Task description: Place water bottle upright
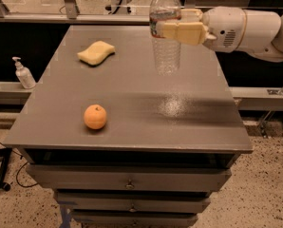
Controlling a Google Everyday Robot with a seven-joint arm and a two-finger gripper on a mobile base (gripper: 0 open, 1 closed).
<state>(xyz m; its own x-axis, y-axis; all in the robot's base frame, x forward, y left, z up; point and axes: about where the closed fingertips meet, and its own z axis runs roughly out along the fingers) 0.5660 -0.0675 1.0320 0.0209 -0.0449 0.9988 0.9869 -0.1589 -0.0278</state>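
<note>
Water bottle [166, 53] is held upright, cap up, by gripper [167, 26], which is clamped round its upper body at the label band, over rear-right of tabletop [132, 94]. Base appears lifted off the surface, prob. so it can be lowered straight & set down w/o tipping. Orange [95, 117] & sponge [96, 52] are seen well apart, left.

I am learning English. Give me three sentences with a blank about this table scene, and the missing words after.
The gripper, above the table's far side, holds the water bottle with its cap pointing ____.
The round fruit on the table is an ____.
The yellow thing behind it is a ____.
Missing words: up; orange; sponge.
</note>
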